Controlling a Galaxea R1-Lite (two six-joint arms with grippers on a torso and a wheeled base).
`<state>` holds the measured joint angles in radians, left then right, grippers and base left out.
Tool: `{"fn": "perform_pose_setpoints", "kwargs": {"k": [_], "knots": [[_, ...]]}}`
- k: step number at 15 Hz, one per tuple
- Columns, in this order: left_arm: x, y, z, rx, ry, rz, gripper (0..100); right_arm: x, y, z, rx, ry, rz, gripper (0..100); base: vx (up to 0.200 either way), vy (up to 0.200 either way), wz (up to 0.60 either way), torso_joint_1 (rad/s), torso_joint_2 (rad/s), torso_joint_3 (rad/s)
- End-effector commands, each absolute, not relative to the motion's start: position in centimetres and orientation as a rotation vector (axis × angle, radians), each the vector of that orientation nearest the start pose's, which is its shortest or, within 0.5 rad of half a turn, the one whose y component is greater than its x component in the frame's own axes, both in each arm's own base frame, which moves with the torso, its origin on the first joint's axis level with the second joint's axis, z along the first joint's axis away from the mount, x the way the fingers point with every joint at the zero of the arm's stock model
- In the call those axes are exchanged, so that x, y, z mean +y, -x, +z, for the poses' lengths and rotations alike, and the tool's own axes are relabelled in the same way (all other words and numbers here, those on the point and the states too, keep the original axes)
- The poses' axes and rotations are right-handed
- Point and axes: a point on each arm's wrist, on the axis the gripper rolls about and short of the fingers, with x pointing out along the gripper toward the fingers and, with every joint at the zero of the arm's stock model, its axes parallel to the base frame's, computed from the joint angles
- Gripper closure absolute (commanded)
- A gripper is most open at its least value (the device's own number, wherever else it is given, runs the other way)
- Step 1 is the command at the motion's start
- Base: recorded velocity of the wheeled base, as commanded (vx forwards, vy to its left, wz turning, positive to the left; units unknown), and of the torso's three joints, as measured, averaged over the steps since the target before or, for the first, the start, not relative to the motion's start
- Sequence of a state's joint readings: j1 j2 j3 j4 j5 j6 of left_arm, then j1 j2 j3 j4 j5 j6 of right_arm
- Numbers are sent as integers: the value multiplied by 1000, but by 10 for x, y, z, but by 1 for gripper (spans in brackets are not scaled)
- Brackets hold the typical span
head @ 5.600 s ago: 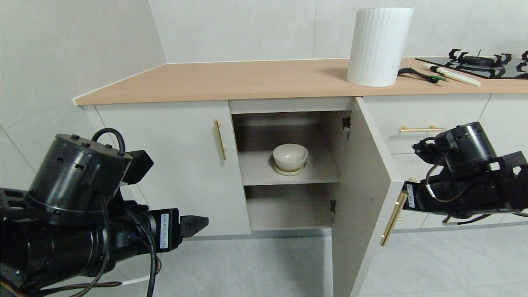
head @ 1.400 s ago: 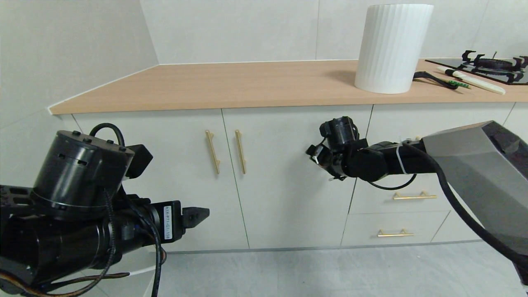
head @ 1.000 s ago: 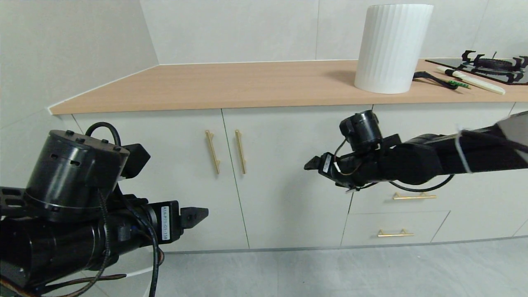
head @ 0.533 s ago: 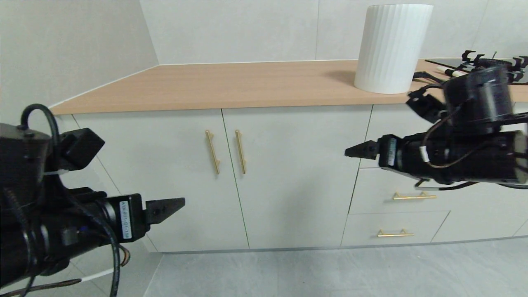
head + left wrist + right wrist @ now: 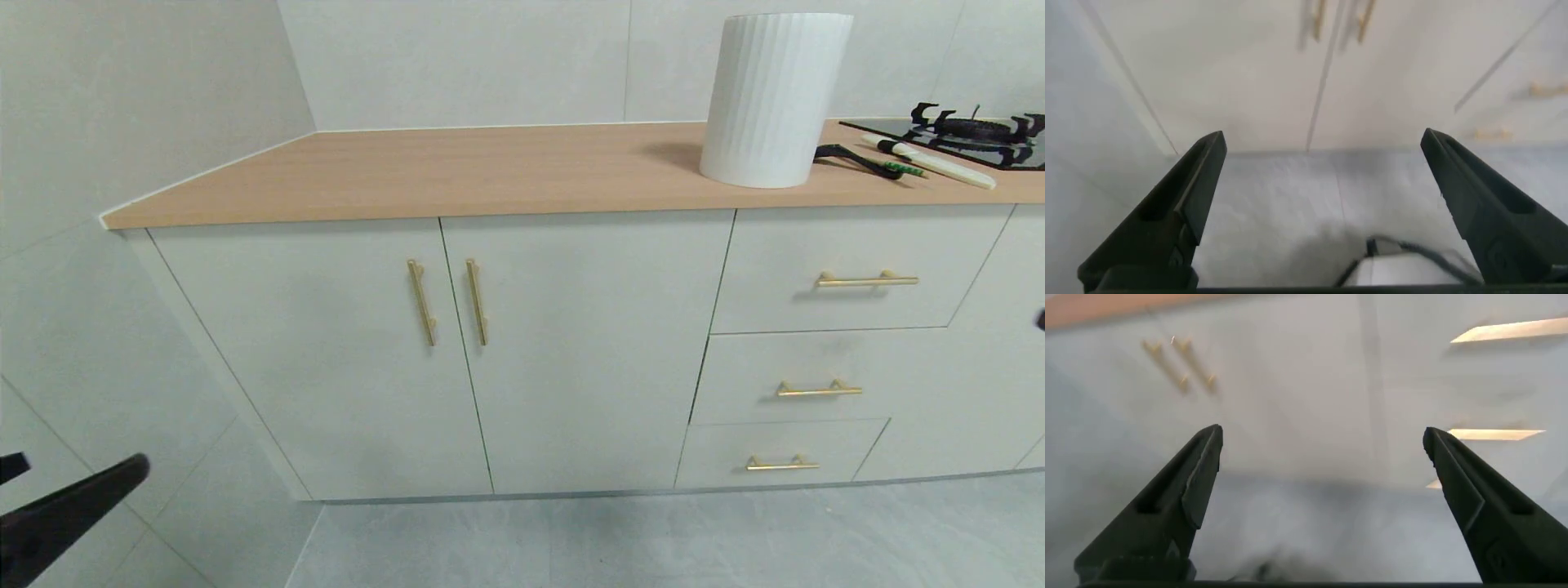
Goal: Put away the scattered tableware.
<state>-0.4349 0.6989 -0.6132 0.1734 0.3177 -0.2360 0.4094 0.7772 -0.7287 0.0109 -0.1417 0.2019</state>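
The double cupboard under the counter stands closed, left door (image 5: 318, 359) and right door (image 5: 588, 351), each with a gold handle (image 5: 477, 300) at the middle seam. On the wooden counter (image 5: 457, 167) near the stove lie a black-handled utensil (image 5: 853, 155) and a long cream utensil (image 5: 931, 161). My left gripper (image 5: 1323, 139) is open and empty, raised in mid-air before the cupboard; one of its fingers (image 5: 82, 502) pokes in at the lower left. My right gripper (image 5: 1323, 431) is also open and empty, facing the cupboard front.
A tall white ribbed cylinder (image 5: 775, 98) stands on the counter at the right. A black gas hob (image 5: 971, 131) sits at the far right. Three drawers with gold handles (image 5: 867, 280) are stacked right of the cupboard. Grey tiled floor (image 5: 620, 539) lies in front.
The right cupboard door, open earlier with a bowl on the shelf, is now shut after my right arm pushed it. Both arms have pulled back to the picture's edges.
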Motion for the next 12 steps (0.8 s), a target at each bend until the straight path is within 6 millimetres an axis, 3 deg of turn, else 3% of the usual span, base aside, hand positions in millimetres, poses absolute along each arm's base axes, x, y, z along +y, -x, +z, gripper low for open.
{"fn": "perform_pose_setpoints", "kwargs": {"k": [1,3,5,8,10,12], "knots": [[8,2,208,98,153,-22,0,-8,17,234,-143,-88,84,0,0,0,0,0,0,0],[14,22,193,26,113,32,0,-14,50,214,-212,-68,40,0,0,0,0,0,0,0],[15,36,181,-31,90,63,0,-17,70,201,-237,-49,21,0,0,0,0,0,0,0],[10,50,159,-86,45,72,0,-18,72,196,-231,-53,-71,0,0,0,0,0,0,0],[6,48,146,-77,19,164,0,-12,71,192,-222,-45,-164,0,0,0,0,0,0,0],[4,46,120,-49,-51,170,0,-6,79,183,-258,-30,-184,0,0,0,0,0,0,0]]}}
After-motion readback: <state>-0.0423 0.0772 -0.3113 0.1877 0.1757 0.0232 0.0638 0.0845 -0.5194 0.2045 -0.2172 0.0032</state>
